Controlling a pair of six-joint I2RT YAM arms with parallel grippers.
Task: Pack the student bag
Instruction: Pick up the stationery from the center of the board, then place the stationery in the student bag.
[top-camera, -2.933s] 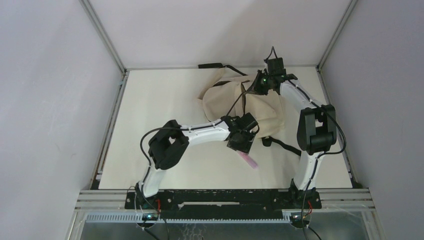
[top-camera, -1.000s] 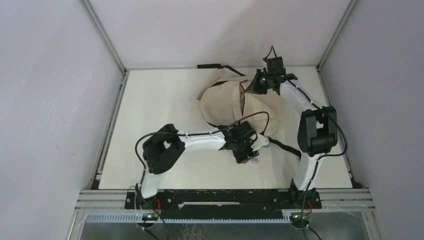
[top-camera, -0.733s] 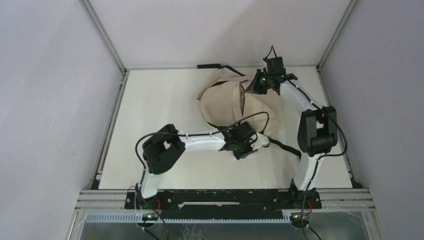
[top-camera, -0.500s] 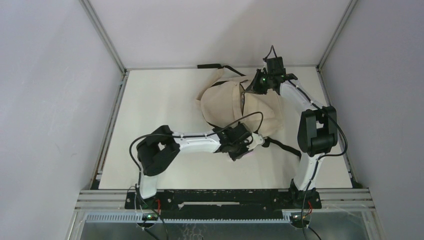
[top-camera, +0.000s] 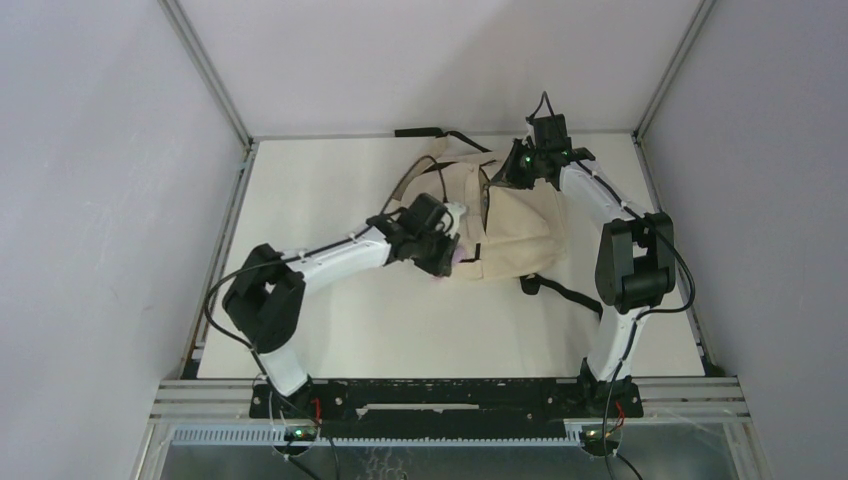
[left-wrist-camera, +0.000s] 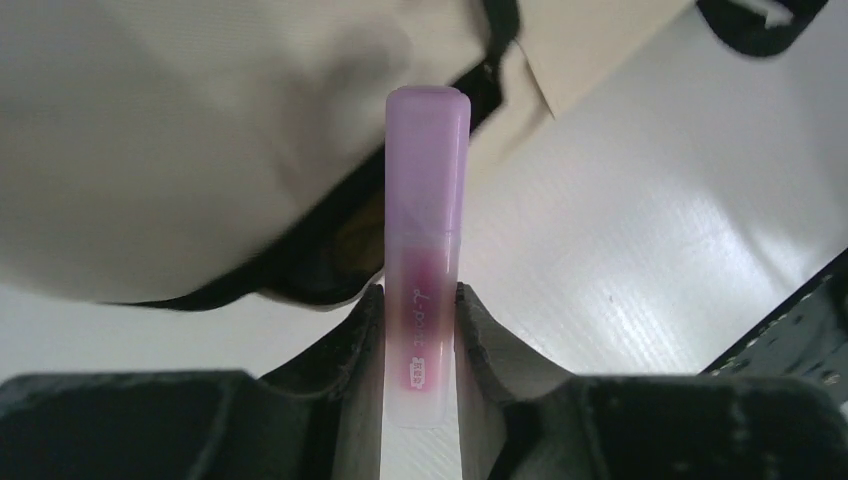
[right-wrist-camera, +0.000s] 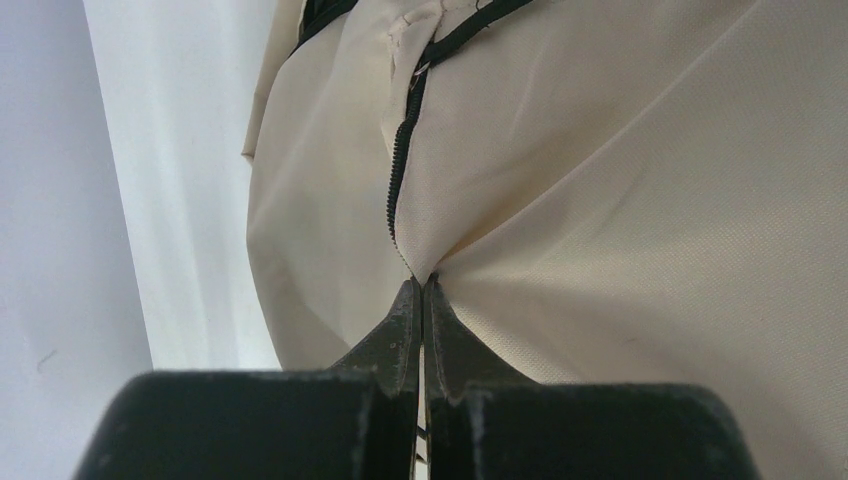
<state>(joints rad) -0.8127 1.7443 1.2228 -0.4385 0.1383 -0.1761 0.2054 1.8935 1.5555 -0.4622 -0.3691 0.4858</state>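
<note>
The student bag (top-camera: 515, 232), cream-beige with black zipper trim, lies at the table's back middle. My left gripper (left-wrist-camera: 420, 300) is shut on a pink-purple pen (left-wrist-camera: 425, 200) whose cap points at the bag's dark zipper opening (left-wrist-camera: 330, 255). From above, that left gripper (top-camera: 443, 252) hangs over the bag's left side. My right gripper (right-wrist-camera: 422, 285) is shut on a pinch of the bag's fabric (right-wrist-camera: 600, 200) beside the zipper (right-wrist-camera: 400, 150), holding the bag's upper edge raised. Seen from overhead, the right gripper (top-camera: 505, 172) is at the bag's top.
A black strap (top-camera: 560, 291) trails from the bag toward the right arm's base. Another black strap end (top-camera: 420, 131) lies at the table's back edge. Metal frame rails border the white table (top-camera: 330, 330) on left and right.
My left gripper closed on the pen at the table's front middle, lifted it and carried it back-left to the bag's opening. The right gripper kept its hold on the bag.
</note>
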